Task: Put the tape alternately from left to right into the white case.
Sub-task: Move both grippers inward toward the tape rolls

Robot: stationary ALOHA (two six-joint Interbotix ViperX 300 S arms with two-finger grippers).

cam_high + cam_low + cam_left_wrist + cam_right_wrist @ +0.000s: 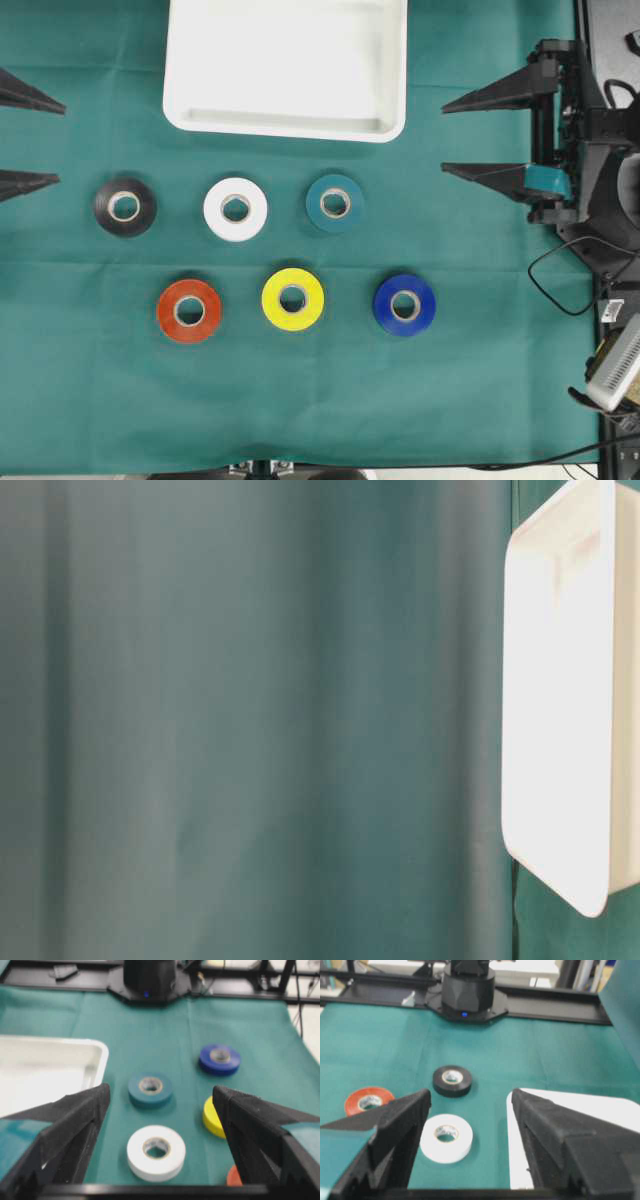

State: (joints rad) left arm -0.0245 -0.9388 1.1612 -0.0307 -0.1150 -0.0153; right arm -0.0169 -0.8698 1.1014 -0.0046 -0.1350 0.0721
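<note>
Several tape rolls lie flat on the green cloth in two rows: black point(124, 207), white point(235, 209) and teal point(334, 203), then orange-red point(189, 310), yellow point(293, 298) and blue point(404, 305). The white case point(285, 60) stands behind them with nothing in it. At the left edge my left gripper point(60, 143) is open, apart from every roll. My right gripper point(443, 139) is open at the right. The left wrist view shows the white roll point(156, 1152) and teal roll point(150, 1090) ahead between the open fingers. The right wrist view shows the white roll point(446, 1138), black roll point(452, 1081) and the case point(600, 1105).
The right arm's base and cables point(600, 200) stand at the table's right edge. The other arm's black base point(149, 980) stands at the far side in the left wrist view. The table-level view is blurred, showing only cloth and the case point(555, 700).
</note>
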